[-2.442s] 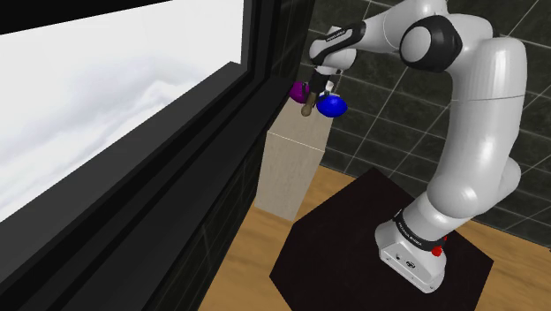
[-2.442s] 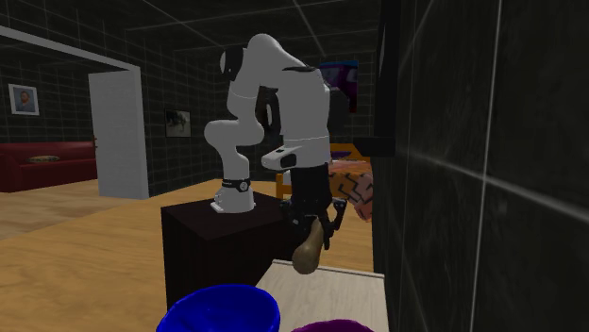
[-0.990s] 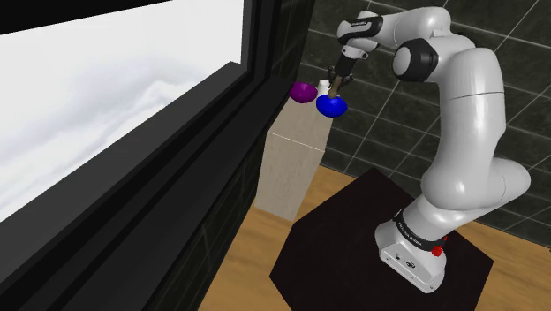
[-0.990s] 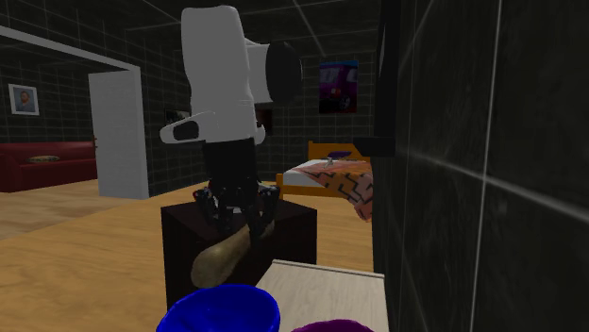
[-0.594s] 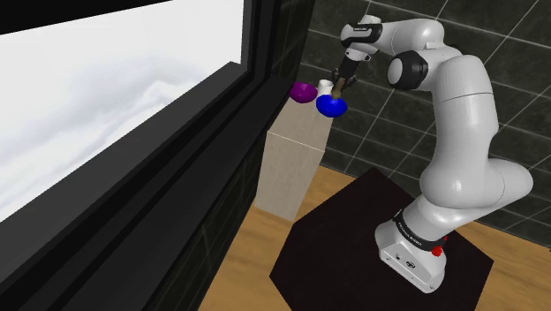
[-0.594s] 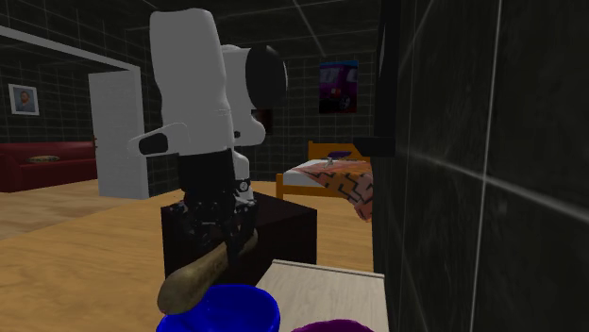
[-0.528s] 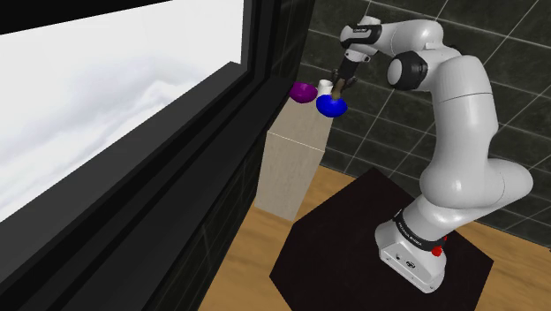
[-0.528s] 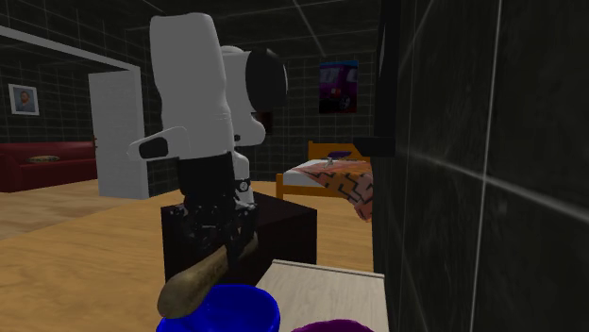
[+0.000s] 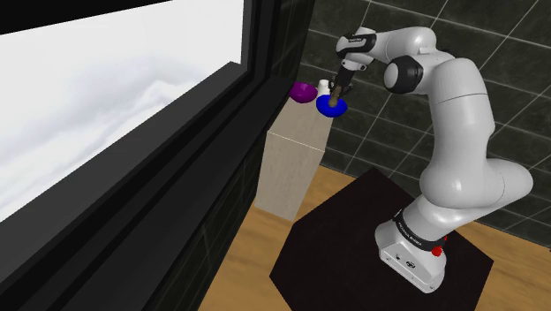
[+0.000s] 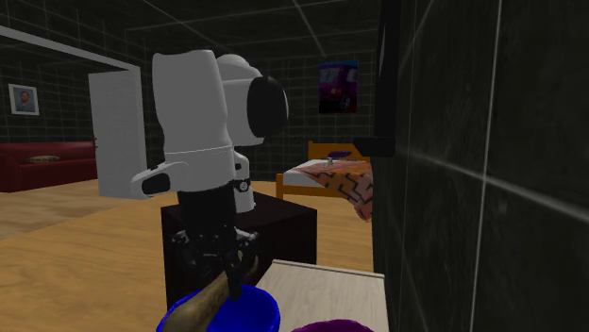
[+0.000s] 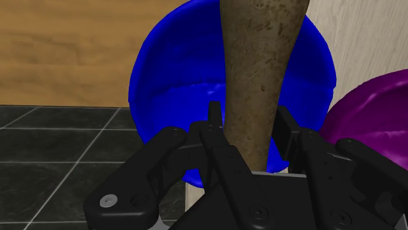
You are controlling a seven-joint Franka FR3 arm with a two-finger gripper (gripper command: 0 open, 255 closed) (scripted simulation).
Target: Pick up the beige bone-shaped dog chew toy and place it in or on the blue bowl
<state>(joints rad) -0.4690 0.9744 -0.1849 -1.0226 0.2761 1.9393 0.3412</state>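
Item 1 — mottled beige-brown bone-shaped chew toy: clamped in my black end effector, tip over the round blue bowl. I'd lower it inside before releasing — no bounce-out.

I see my gripper clamped on the toy. A black finger presses against each side of its narrow part. The toy is tan with dark speckles, and it widens as it runs away from the jaws and out of frame. Directly beyond it is the blue bowl, and I look into its glossy hollow. The toy crosses the middle of the bowl, but I cannot tell whether the two touch. A purple bowl lies just beside the blue one, with a pale wood-grain surface beyond them. On the blue bowl's other side I see plank floor, and nearer the gripper, dark tiles.
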